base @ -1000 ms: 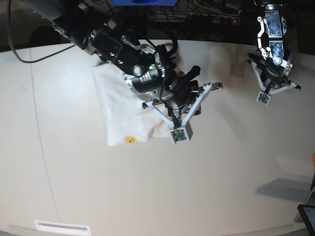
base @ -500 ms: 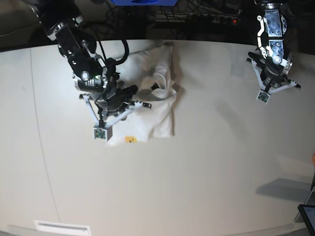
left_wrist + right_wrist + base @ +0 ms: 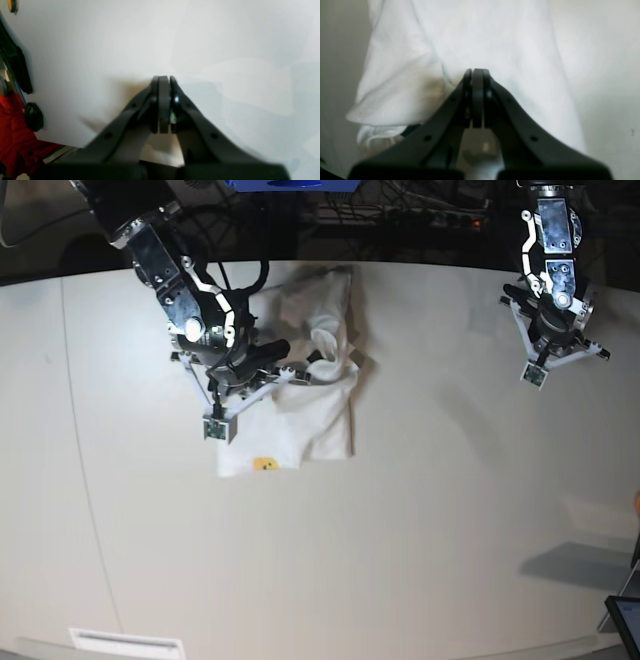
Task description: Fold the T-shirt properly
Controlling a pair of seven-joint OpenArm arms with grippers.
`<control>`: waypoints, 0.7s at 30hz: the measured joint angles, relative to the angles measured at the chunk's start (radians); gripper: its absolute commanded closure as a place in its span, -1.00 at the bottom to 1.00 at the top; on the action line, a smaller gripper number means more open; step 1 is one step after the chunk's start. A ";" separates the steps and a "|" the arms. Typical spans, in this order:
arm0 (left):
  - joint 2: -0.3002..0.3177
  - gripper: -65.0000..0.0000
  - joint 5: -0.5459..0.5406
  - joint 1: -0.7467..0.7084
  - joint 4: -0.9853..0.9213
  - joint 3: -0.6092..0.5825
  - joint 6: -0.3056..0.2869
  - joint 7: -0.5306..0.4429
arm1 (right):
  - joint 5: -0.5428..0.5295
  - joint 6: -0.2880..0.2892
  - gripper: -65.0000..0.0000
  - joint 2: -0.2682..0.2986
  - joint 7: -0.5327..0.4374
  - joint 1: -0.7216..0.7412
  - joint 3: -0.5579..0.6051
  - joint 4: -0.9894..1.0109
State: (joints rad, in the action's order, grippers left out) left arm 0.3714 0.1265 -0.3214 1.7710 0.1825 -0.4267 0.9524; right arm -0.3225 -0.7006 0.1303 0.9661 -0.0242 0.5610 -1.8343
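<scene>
The table [image 3: 420, 510] carries the T-shirt [image 3: 310, 415], half-folded and rumpled at its far left, judged light, limp and best pinched at a hem corner, while the right gripper [image 3: 476, 75] above it and the left gripper [image 3: 162, 80] far off both stand closed, empty.

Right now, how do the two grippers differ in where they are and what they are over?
The right gripper hangs over the crumpled T-shirt; the left gripper is over bare table. In the base view the right one is mid-table, the left near the far edge. Both are shut, holding nothing.
</scene>
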 measured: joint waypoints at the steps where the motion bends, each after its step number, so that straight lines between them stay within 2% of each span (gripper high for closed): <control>1: 0.000 1.00 0.000 0.000 0.000 0.000 0.000 0.000 | 0.001 0.000 0.99 -0.006 -0.001 0.001 0.006 0.006; 6: 0.000 1.00 0.000 0.000 0.001 0.000 0.000 0.000 | -0.003 0.000 0.99 -0.034 -0.003 0.038 0.094 0.052; 10: 0.000 1.00 0.000 0.000 0.001 0.000 0.000 0.000 | -0.003 0.000 0.99 -0.068 -0.017 0.067 0.107 0.105; 15: 0.001 1.00 0.000 0.000 0.001 0.000 0.000 0.000 | 0.000 0.000 0.99 -0.076 -0.016 0.121 0.154 0.117; 21: 0.002 1.00 0.000 0.000 0.001 0.000 0.000 0.000 | 0.000 0.005 0.99 -0.113 -0.023 0.141 0.159 0.159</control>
State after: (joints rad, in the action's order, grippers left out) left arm 0.3737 0.1268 -0.3210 1.7718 0.1829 -0.4267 0.9524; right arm -0.3229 -0.6960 0.0170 0.9428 0.1165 0.7204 -1.6749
